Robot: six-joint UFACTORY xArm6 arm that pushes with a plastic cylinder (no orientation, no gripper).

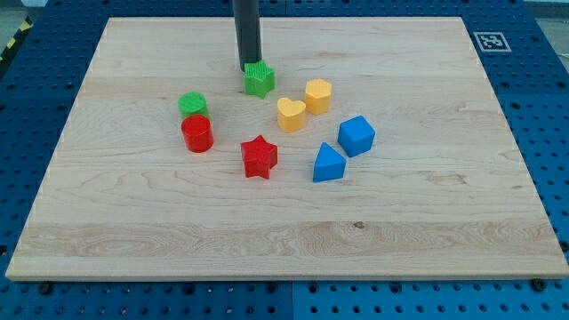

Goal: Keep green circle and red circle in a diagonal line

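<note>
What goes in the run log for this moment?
my tip touching green star | green circle directly above red circle, touching | not diagonal

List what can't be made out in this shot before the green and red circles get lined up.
- My tip: its very end, and any contact, sits behind the green star.
- Rod's upper part and arm: cut off at the view's top.
- Green circle and red circle: touching or apart, unclear.
</note>
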